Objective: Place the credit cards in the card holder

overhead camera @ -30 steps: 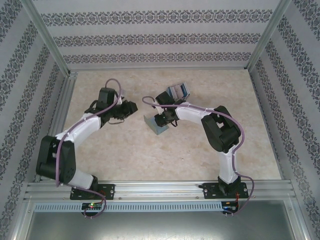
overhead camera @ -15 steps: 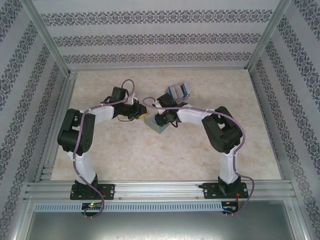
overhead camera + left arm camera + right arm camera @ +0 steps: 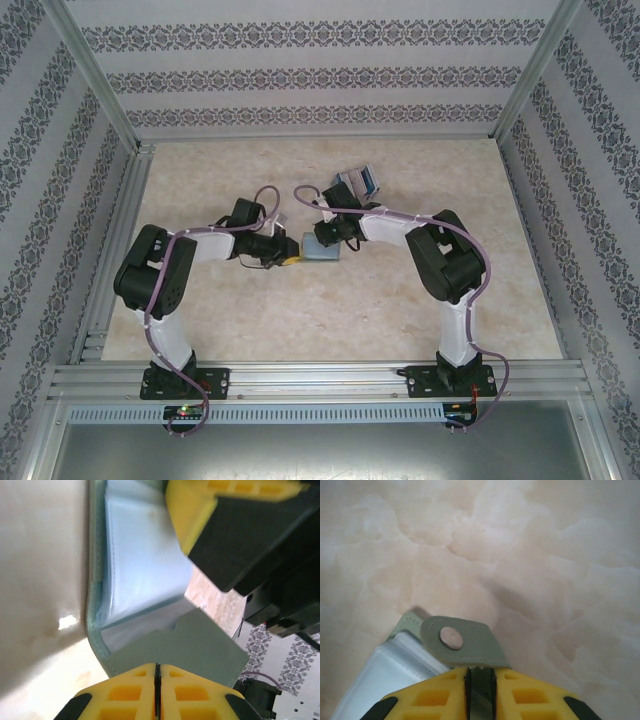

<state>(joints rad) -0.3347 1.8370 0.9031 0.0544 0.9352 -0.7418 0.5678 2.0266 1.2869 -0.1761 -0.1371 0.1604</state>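
The card holder (image 3: 322,248), grey-green with a pale blue inside, is spread open at mid-table between my two grippers. My left gripper (image 3: 292,252) reaches it from the left. In the left wrist view the left gripper (image 3: 157,667) is nearly shut, empty, against one grey-green panel (image 3: 190,650), and a yellow finger (image 3: 195,515) of the right gripper stands at the top. My right gripper (image 3: 326,236) sits on the holder's far side. The right gripper (image 3: 480,672) is shut on the holder's tab (image 3: 470,640), which has a round snap. The credit cards (image 3: 358,182), a blue and white bundle, lie behind the right wrist.
The marbled beige table (image 3: 330,320) is framed by aluminium rails, one along the left (image 3: 115,240) and one at the front (image 3: 320,375). Patterned walls close in the back and both sides. The right arm's elbow (image 3: 445,255) bulks to the right of the holder.
The left arm swung right to the card holder and its nearly shut, empty jaws came against a panel. The holder turned a little but stayed in about the same place.
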